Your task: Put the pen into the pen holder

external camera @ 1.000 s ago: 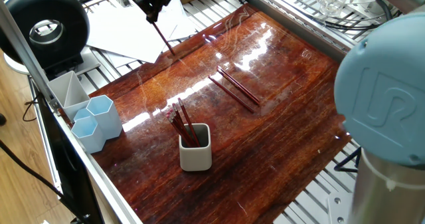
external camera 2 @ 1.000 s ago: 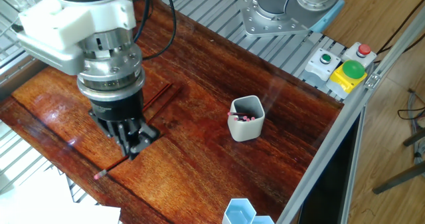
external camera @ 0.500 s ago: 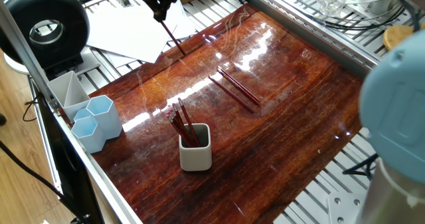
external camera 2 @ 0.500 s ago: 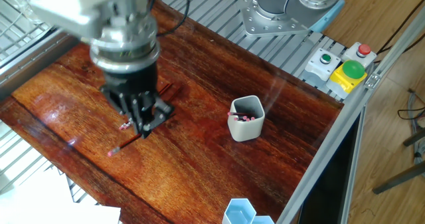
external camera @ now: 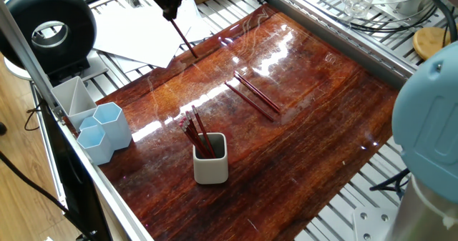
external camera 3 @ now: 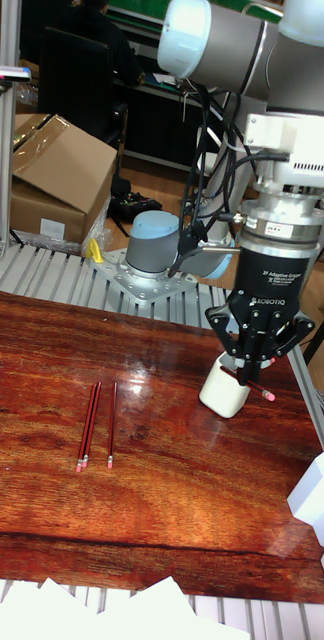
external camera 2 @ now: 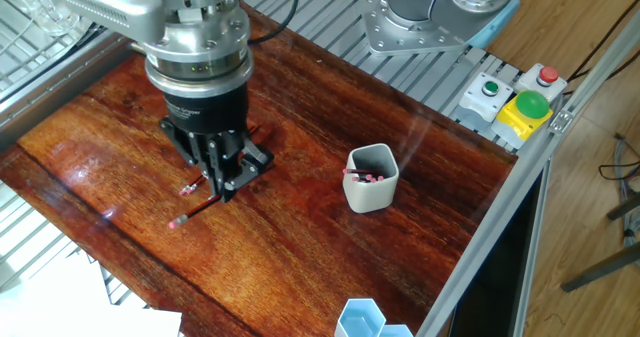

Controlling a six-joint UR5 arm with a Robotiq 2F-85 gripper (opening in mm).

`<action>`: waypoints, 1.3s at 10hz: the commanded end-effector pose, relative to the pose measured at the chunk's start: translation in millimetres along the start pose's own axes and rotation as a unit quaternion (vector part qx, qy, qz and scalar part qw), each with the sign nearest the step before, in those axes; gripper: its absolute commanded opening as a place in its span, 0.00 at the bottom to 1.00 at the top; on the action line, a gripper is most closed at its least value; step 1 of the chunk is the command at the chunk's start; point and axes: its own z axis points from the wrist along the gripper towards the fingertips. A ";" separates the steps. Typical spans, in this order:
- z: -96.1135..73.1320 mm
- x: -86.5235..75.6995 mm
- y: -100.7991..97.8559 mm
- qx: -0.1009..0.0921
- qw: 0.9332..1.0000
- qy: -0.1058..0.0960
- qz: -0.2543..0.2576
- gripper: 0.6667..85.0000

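My gripper point(external camera: 170, 12) hangs above the table's far edge, shut on a dark red pen point(external camera: 184, 39) that slants down from its fingers. In the other fixed view the pen point(external camera 2: 196, 210) sticks out below the gripper point(external camera 2: 222, 185), with its pink end clear of the wood. The off-white pen holder point(external camera: 211, 164) stands upright near the front and holds several red pens; in the other fixed view the pen holder point(external camera 2: 371, 182) is well to the gripper's right. In the tall view the gripper point(external camera 3: 252, 378) partly hides the holder point(external camera 3: 222, 397).
More red pens point(external camera: 254, 96) lie flat mid-table. Pale blue hexagonal cups point(external camera: 105, 130) and a grey tray point(external camera: 71, 96) stand at the left edge. White papers point(external camera: 143, 33) lie beyond the wood. A button box point(external camera 2: 520, 102) and the arm's base point(external camera 2: 430, 12) sit on the slatted frame.
The gripper has lifted the pen a little higher and moved it a little sideways. The pens in the holder have not moved.
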 end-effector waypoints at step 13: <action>-16.8 73.4 29.4 -0.016 0.999 -0.032 0.027 0.00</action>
